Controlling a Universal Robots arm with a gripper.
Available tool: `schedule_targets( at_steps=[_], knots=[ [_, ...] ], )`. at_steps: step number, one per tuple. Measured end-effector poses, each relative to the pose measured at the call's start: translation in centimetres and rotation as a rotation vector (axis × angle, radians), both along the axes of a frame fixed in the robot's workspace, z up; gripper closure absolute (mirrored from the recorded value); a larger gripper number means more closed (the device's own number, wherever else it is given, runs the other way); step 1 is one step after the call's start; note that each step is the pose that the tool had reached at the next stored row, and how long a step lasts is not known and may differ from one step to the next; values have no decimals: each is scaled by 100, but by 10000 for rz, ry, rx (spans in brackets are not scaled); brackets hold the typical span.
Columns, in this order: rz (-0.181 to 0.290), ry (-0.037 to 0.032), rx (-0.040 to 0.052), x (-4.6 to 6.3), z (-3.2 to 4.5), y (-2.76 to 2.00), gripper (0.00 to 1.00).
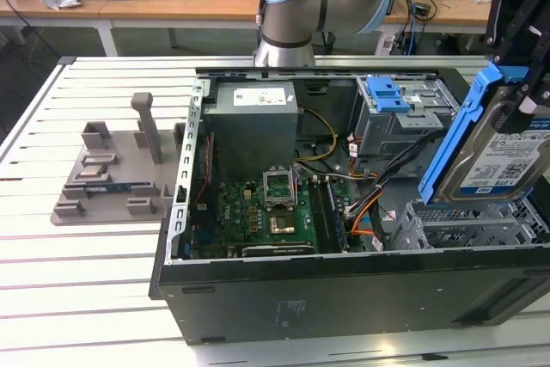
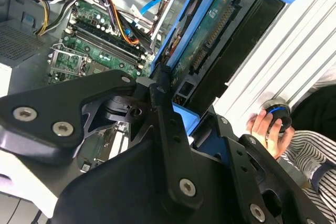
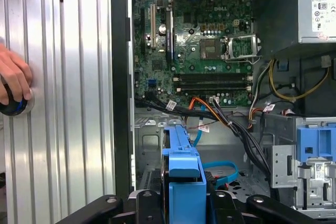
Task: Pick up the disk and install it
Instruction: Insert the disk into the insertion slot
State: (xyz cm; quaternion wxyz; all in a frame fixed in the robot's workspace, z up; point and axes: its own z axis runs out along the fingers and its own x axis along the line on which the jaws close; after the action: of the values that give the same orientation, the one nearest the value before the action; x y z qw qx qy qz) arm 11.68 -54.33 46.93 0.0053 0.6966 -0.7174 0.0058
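1. Closest to the lens in both wrist views: black linkage of the jaws, closed tight on the blue carrier framing the disk.
2. Holding the disk clear above the computer case, over the case's corner at the exterior view's right. Standing on edge and tilted, label toward the exterior camera, circuit-board side toward the second wrist camera. Not yet seated in any bay.
3. Inside the case, directly beneath the disk: an empty grey metal cage. Deeper in the case: a grey drive bay topped by a blue latch bracket. At the case's middle: the motherboard and a bundle of cables. Against the case's far wall: the power supply.
4. Outside the case, on the bench: a grey fixture near the case's side at the exterior view's left. Beside the case's outer wall in both wrist views: a person's hand resting on a round knob.
5. Handling, by judgement: probably dense and rigid for its size, metal-bodied, with no give. Plastic carrier likely a little springy, so best gripped across the carrier's 2 rails, never on the bare board. Sensitive to knocks; connector edge and exposed board best kept off the cage metal. Smooth-sided, liable to pivot in a loose hold.
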Motion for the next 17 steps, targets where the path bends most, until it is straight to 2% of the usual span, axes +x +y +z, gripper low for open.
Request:
schedule_targets(
  at_steps=[3,6,9,17],
  knots=[
    [1,0,0,28,-27,5,63],
    [0,2,-1,37,-127,7,63],
    [1,2,0,38,-181,11,63],
    [0,2,-2,40,-278,41,63]
  ],
)
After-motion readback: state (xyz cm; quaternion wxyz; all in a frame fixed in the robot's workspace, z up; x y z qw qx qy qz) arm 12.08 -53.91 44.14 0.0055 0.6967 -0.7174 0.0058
